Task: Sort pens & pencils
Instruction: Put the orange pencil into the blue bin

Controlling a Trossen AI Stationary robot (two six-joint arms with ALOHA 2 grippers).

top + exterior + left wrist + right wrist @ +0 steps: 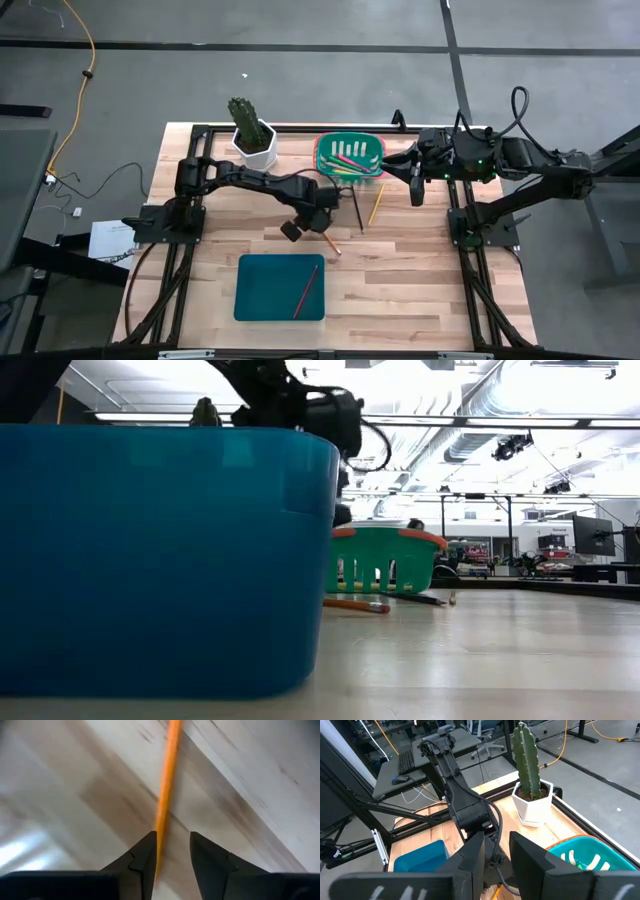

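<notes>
My left gripper [318, 222] is open and low over the table's middle, above the upper end of an orange pencil [331, 244]. In the left wrist view that pencil [167, 785] lies on the wood and runs into the gap of the gripper [172, 837], beside one finger. A dark pencil [357, 210] and a yellow pencil [376, 203] lie flat near the green basket [322, 160], which holds pink and green pens [347, 160]. A red pencil [307, 290] lies in the blue tray [250, 300]. My right gripper [415, 193], open [496, 840], hovers right of the basket.
A potted cactus [250, 135] stands at the far edge, left of the basket. In the low view the blue tray [160, 560] fills the near left, with the basket [385, 560] and the orange pencil [355, 604] behind it. Bare wood lies right of the tray.
</notes>
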